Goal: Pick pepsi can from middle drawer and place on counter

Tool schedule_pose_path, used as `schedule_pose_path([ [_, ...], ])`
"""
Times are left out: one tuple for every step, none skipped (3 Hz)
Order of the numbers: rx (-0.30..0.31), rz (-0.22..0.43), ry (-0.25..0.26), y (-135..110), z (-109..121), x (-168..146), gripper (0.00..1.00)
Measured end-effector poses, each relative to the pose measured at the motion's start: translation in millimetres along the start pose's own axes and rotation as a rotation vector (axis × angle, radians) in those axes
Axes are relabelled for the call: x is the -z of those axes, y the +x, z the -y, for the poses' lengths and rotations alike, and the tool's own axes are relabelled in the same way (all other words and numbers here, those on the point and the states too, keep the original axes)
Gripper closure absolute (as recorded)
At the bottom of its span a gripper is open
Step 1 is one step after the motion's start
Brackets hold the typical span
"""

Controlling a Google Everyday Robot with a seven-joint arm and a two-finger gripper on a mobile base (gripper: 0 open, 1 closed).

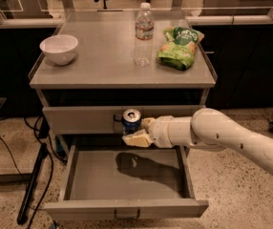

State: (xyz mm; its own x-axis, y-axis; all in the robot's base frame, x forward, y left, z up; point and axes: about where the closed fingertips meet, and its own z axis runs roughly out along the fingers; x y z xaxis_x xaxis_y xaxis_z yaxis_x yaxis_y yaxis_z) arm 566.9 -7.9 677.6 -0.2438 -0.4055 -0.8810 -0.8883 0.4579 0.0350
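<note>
The pepsi can [131, 120], dark blue with a silver top, is held upright in my gripper [135, 131] in front of the upper drawer's face, above the back of the open middle drawer [127, 175]. The gripper is shut on the can, its cream fingers [136, 139] around the can's lower part. My white arm [222, 135] reaches in from the right. The drawer tray is pulled out and holds only the arm's shadow. The counter [103, 56] is the grey cabinet top above.
On the counter stand a white bowl [58, 48] at the left, a clear water bottle [143, 35] in the middle and a green chip bag [179, 46] at the right. Black cables and a stand leg [31, 185] lie on the floor left of the cabinet.
</note>
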Motion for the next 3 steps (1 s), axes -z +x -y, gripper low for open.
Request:
schedule_pose_path([
  [0.027, 0.020, -0.003, -19.5, 8.2, -2.7, 1.00],
  [0.085, 0.051, -0.022, -62.1, 22.0, -5.7, 1.00],
  [0.070, 0.032, -0.027, -66.6, 5.5, 25.4, 1.00],
])
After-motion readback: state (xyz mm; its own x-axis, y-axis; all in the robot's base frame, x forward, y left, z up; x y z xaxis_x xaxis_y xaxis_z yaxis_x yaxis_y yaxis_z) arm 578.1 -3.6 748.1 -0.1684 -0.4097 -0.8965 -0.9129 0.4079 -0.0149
